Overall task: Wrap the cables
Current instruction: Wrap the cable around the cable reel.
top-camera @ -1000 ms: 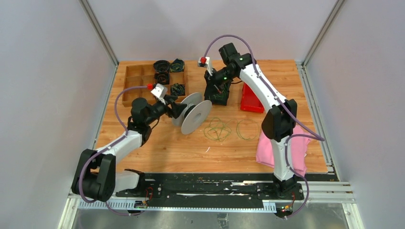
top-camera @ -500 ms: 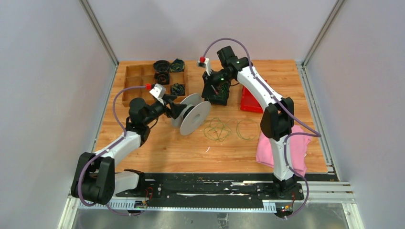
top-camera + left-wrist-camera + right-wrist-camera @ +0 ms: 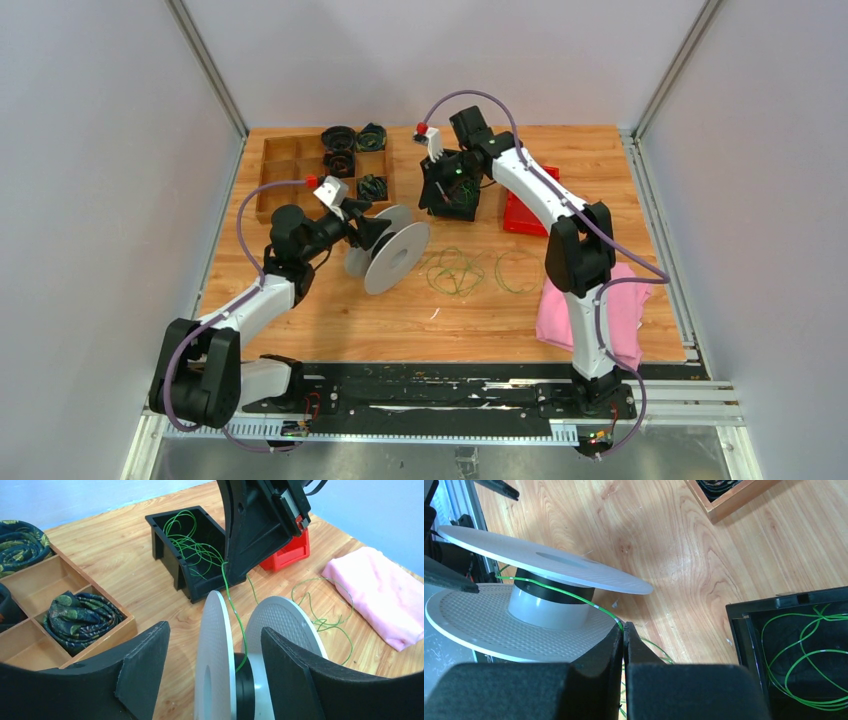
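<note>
A grey spool [image 3: 395, 258] stands tilted on the wood between the fingers of my left gripper [image 3: 215, 627], which is open. The left finger is apart from the near flange, and the right finger overlaps the far flange. One green cable [image 3: 234, 615] runs from the spool's dark hub [image 3: 536, 587] up to my right gripper [image 3: 623, 627], which is shut on it beside the black bin [image 3: 455, 205]. More green cable [image 3: 192, 545] curls inside that bin. Loose loops of cable [image 3: 455, 270] lie on the table right of the spool.
A wooden tray [image 3: 275, 190] with dark cord bundles [image 3: 80, 620] sits at the back left. A red bin [image 3: 525, 215] stands right of the black one, and a pink cloth [image 3: 600, 310] lies under the right arm. Grey walls close in the table.
The spool has shifted left and nearer. My right gripper has moved slightly left with the cable. My left gripper has barely moved.
</note>
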Controlling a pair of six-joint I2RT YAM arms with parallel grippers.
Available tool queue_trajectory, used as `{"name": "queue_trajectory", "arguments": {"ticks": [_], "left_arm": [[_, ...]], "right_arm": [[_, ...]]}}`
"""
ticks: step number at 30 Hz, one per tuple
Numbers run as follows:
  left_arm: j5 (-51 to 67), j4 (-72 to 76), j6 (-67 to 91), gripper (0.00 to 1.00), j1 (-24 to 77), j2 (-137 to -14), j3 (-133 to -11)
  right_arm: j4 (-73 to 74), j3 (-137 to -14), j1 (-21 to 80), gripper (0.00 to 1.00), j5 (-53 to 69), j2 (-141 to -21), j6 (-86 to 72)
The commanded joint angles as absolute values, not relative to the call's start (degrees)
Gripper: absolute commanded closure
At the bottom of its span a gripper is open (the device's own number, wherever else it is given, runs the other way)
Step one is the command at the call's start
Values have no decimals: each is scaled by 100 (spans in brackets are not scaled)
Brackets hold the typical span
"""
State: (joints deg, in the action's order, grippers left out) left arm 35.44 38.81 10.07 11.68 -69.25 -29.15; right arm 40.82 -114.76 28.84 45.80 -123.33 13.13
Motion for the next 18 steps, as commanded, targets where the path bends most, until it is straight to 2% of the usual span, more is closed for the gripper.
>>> {"name": "queue_trajectory", "arguments": {"ticks": [1,6,8,10,12,18], "left_arm": [[3609,3946,860,29,1116,-6937,-2857],[3580,3927,813,29,1133,-6917,-2848],[3553,3813,731,33,1157,-6894,-2860],[3538,3631,603,41,1198,-6853,-2874],[3555,3545,589,43,1197,-6830,-2889],[3572,2974,430,31,1196,-6786,-3086]], "right_arm": [[3746,-11318,2891,99,4532,-12068,808],[3614,-11067,2931,99,4485,-11977,743],[3550,-10952,2942,99,4474,-11933,699],[3474,-10832,2953,99,4457,-11877,662],[3448,-10785,2958,99,4450,-11852,659],[3445,-10711,3020,99,4465,-11801,685]]}}
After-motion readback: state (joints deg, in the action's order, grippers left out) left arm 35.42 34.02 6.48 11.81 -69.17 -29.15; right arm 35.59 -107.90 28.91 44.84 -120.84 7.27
